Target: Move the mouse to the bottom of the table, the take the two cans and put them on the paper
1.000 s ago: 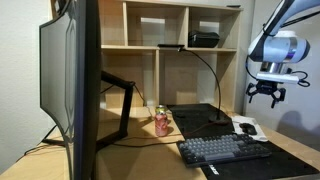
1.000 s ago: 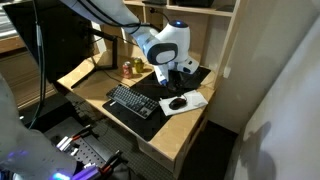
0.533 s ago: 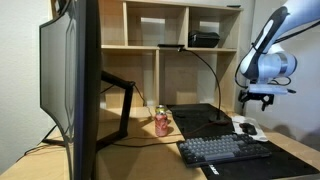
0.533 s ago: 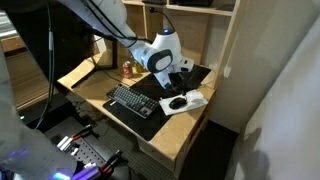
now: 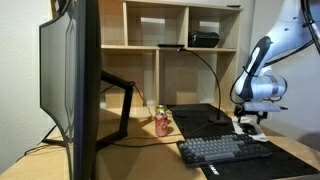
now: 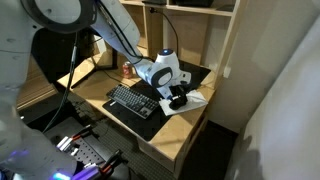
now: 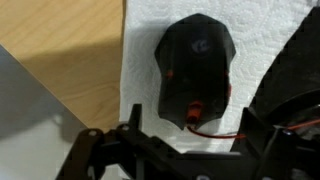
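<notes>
The dark mouse (image 7: 197,70) with red accents lies on the white paper (image 7: 140,60) on the light-wood table (image 7: 55,50). My gripper (image 7: 190,135) is open, just above the mouse's near end, one finger on each side. In both exterior views the gripper (image 5: 248,122) (image 6: 178,97) hangs low over the paper (image 6: 197,100) and in the second it mostly hides the mouse. The red-pink can (image 5: 162,125) stands at the back by the monitor arm, with the yellow-green can (image 5: 154,111) just behind it. The cans also show in an exterior view (image 6: 127,69).
A dark keyboard (image 5: 224,150) (image 6: 130,102) lies on the black mat (image 6: 203,74) beside the paper. A large monitor (image 5: 70,90) stands at one side. A black lamp base (image 5: 218,121) sits on the back part of the mat, and a light-wood shelf unit (image 5: 180,60) rises at the back.
My gripper has come down and moved in from above the desk until it sits low over the mouse on the paper. The mouse and cans have not moved.
</notes>
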{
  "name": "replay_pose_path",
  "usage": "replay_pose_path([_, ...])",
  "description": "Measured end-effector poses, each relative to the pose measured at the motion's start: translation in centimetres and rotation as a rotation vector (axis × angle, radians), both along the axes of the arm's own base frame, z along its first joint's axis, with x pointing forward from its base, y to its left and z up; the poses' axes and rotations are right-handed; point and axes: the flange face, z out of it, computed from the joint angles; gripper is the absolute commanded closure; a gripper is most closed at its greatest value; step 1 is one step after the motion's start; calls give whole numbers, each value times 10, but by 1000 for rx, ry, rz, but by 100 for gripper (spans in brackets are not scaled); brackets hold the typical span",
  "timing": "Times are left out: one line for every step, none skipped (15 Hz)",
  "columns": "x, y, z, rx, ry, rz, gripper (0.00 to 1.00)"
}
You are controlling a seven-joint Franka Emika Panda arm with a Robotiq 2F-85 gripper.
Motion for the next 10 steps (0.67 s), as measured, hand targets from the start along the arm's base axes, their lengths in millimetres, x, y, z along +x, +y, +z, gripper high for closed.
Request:
replay_pose_path([2, -2, -4, 0, 5, -4, 0])
replay_pose_path([4, -4, -6, 0, 7, -7, 0])
replay_pose_path([6, -6, -7, 1, 9, -10, 0])
replay_pose_path([7, -7, -9, 4, 15, -14, 0])
replay_pose_path([9, -8, -10, 8, 23, -19, 0])
replay_pose_path([11, -8, -11, 14, 29, -25, 0])
replay_pose_path([13, -8, -12, 25, 37, -33, 0])
replay_pose_path([14, -7, -13, 39, 46, -40, 0])
replay_pose_path([16, -6, -14, 53, 56, -46, 0])
replay_pose_path([17, -5, -14, 67, 64, -53, 0])
